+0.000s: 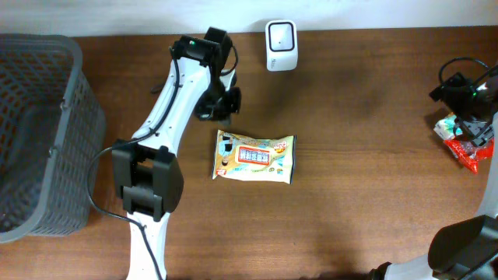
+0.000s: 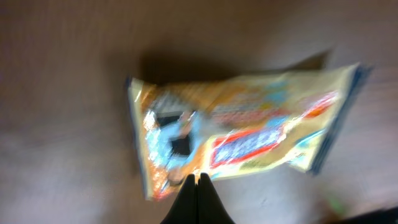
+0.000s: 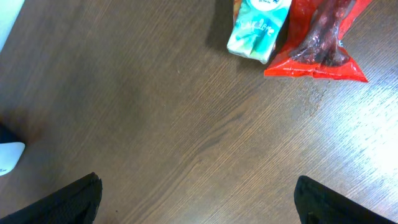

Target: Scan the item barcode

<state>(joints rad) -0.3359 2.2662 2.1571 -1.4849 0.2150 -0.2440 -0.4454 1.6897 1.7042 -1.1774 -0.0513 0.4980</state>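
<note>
Your left gripper (image 2: 198,184) is clenched, its two dark fingers pressed tip to tip with nothing between them. In the left wrist view those tips point at the lower edge of the snack packet (image 2: 242,134), near its left end. That picture is blurred, so you cannot tell from it whether they touch the wrapper. From overhead you see the gripper just beyond the packet's upper left corner, and the packet is not held.

The packet lies flat on the wooden table (image 1: 350,194), close to its middle, printed face up. Its long side runs left to right in the overhead view. It is pale yellow with orange and blue print and a darker patch at its left end.

Past the packet, at the far edge of the table, you have the white scanner (image 1: 280,45), well apart from the packet and slightly to its right. The white left arm (image 1: 167,101) runs from the front edge through a black joint up past the packet's left side. A grey mesh basket (image 1: 39,132) sits at the table's left edge.

Your right gripper (image 3: 198,183) is released, its jaws spread wide over bare wood. It hangs at the right edge of the table, well apart from the snack packet. Ahead of it lie a teal packet (image 3: 258,28) and a red packet (image 3: 317,46), side by side and touching.
</note>
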